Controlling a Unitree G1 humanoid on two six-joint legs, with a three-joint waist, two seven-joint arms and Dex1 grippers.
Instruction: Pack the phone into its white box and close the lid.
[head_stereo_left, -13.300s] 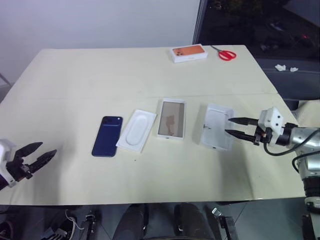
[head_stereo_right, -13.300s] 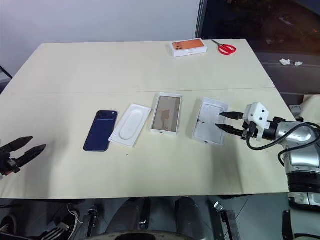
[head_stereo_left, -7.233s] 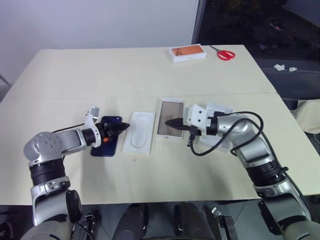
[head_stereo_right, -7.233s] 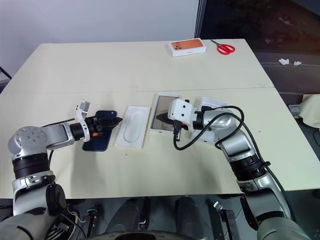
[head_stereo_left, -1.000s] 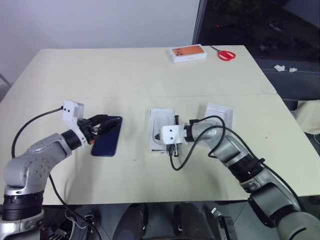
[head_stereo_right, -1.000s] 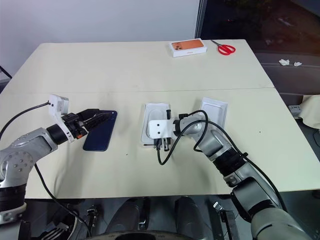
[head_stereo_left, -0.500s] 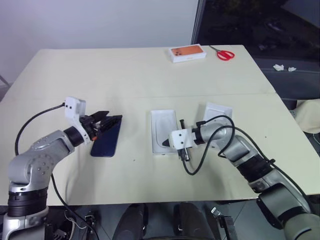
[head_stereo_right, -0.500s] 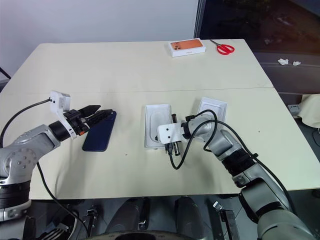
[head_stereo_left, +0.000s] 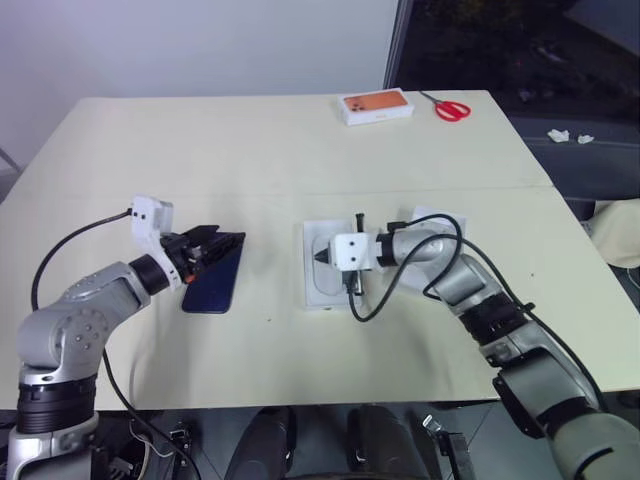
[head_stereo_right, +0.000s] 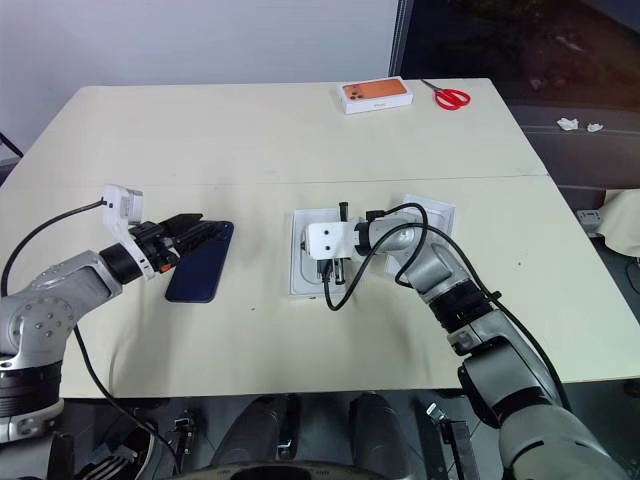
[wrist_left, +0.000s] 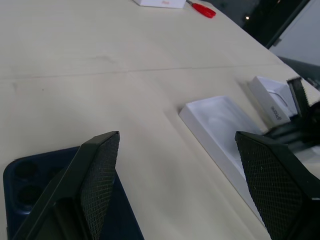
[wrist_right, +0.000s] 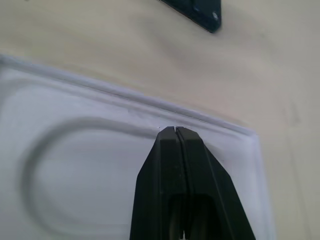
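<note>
— What is seen from the head views?
— The phone (head_stereo_left: 212, 275) lies flat on the table (head_stereo_left: 250, 150), the left gripper (head_stereo_left: 218, 243) spread wide over it.
— And the wrist views?
— The right gripper (wrist_right: 174, 131) is pressed closed above the white insert (wrist_right: 60, 170), holding nothing.

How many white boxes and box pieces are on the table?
3 show. A white insert with an oval recess lies mid-table under the right gripper. A white piece lies behind that arm. An orange-topped box sits at the far edge. Another may hide beneath the insert.
</note>
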